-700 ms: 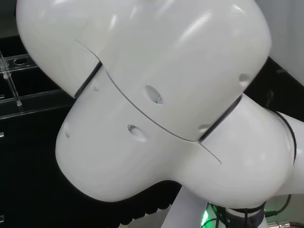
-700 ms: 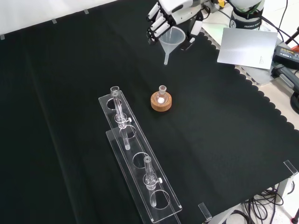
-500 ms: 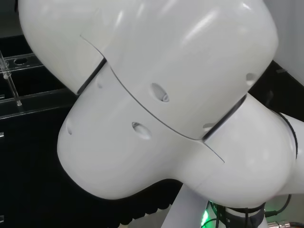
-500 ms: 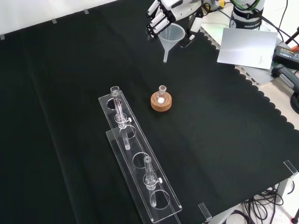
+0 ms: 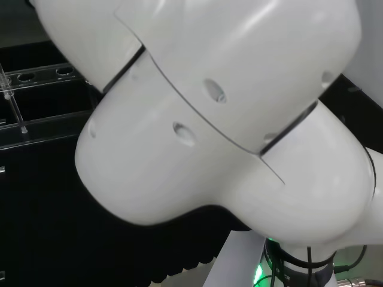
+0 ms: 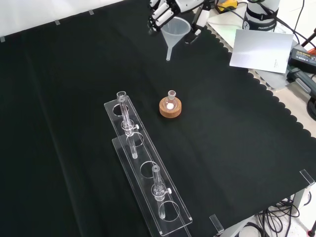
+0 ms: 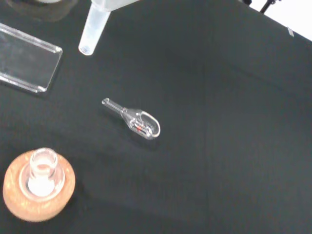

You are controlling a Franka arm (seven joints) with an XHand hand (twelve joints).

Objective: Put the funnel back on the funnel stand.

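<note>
Black cloth covers my bench. I see the clear plastic funnel pinched at its cone by the black and white hand, spout hanging down, well beyond the cork ring with its small flask in the front view. Past that ring, nearer the camera, stands the long clear acrylic funnel stand.

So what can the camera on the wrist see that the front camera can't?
The wrist view alone picks out a small clear glass scoop lying on the black cloth. The front view alone takes in the hand curled round the funnel's cone, and the long clear rack with tubes standing in it. Both show the funnel stem and the flask on its cork ring.
</note>
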